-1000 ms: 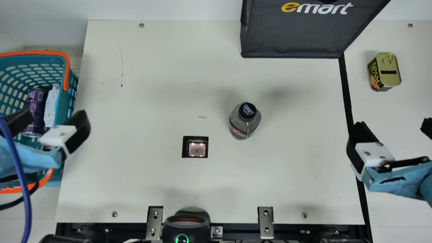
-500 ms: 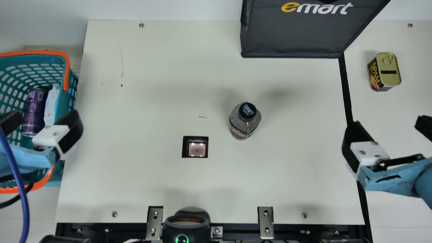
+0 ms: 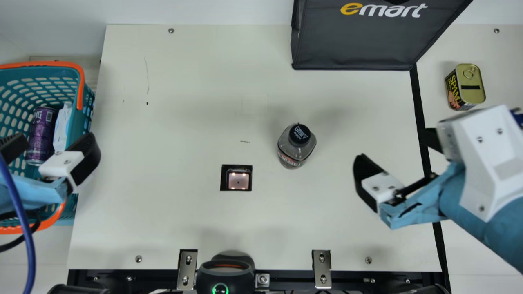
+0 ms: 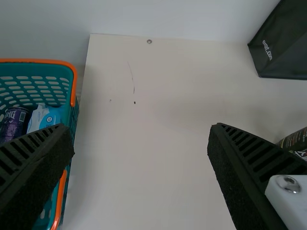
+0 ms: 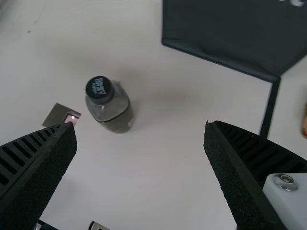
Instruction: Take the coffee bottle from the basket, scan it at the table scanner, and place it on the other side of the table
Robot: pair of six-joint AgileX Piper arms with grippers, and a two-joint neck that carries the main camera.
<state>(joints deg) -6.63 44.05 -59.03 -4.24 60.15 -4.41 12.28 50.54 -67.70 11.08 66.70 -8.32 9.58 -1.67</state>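
Coffee bottle (image 3: pixel 296 148), topped with a black cap (image 3: pixel 299 134), stands upright on the cream table (image 3: pixel 184 102), to the right of the small square table scanner (image 3: pixel 238 178) and a little farther back, as the main view has it. The scanner's window is lit pinkish. At right, the robot's right gripper (image 3: pixel 392 145) hangs over the table's right part, apart from the bottle, its two ribbed fingers parted wide with nothing between them; the right wrist view takes in both bottle and scanner beyond the fingers. At left, the left gripper (image 3: pixel 55 143) is also open and holds nothing, one finger over the teal basket (image 3: pixel 80 83) and the other by the table's left edge. Inside the orange-rimmed basket, a purple can (image 3: pixel 41 128) lies beside a white-and-blue packet (image 3: pixel 61 130). A blue cable (image 3: pixel 25 228) runs down the main view's left side. At the back of the table, right of centre, sits a dark bag (image 3: pixel 355 45) with pale and yellow lettering. A black strip (image 3: pixel 417 104) runs from near the bag's lower corner toward the front, and to its right rests a gold-topped tin (image 3: pixel 473 83). A black device (image 3: pixel 224 279) with a green ring light is at the front edge.
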